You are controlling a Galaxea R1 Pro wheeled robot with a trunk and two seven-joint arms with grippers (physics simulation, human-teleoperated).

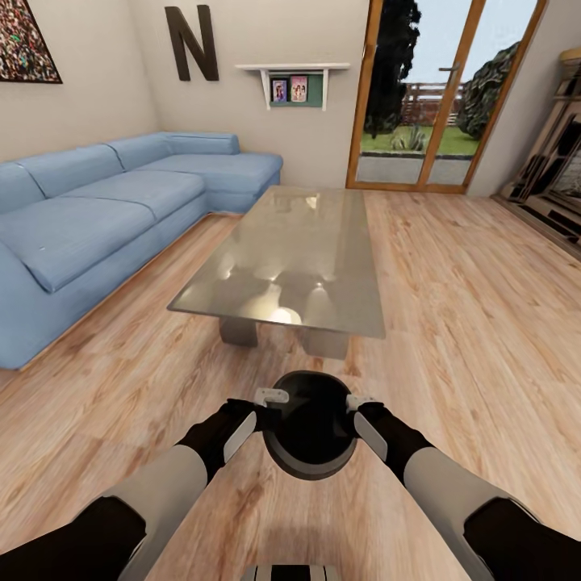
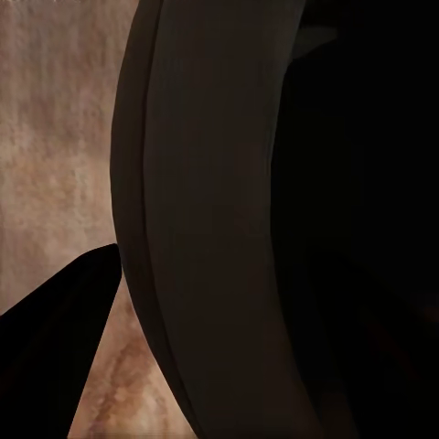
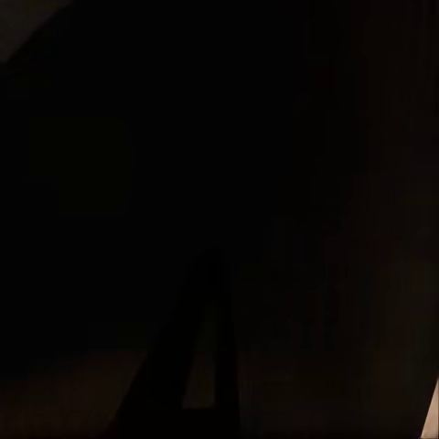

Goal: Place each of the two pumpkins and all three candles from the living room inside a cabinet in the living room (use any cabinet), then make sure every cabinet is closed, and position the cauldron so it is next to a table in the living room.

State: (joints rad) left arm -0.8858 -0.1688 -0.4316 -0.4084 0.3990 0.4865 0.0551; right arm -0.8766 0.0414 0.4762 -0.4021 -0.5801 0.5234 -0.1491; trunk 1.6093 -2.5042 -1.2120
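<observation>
- Far left in the head view, the blue sofa (image 1: 97,210) runs along the wall, well apart from the work in hand.
- The left claw (image 1: 273,397) sits at the cauldron's left rim. The left wrist view has the pot's curved dark wall (image 2: 210,238) pressed up close, with one dark finger (image 2: 55,338) just beside it over the wooden floor (image 2: 55,137). Whether this claw is clamped on the rim or merely pressed against it, I cannot tell.
- The cauldron (image 1: 311,436) hangs between the two claws, over the floor in front of the robot, mouth upward and roughly level. It stands near the end of the coffee table (image 1: 298,258), not touching it.
- How it will handle, as a judgement: a rigid pot, probably fairly heavy for its size, with a smooth bulging wall that offers little friction. The belly would slip out of a pinch, so the rim is the better hold, taken at opposite sides so the weight stays balanced and the pot cannot tip.
- The right claw (image 1: 359,401) mirrors the left at the opposite rim. The right wrist view is almost wholly dark, with only a faint finger shape, so I cannot tell its opening either.
- Far right, a dark wooden unit (image 1: 557,177) stands against the wall, beside the glazed door (image 1: 420,97) to the garden.
</observation>
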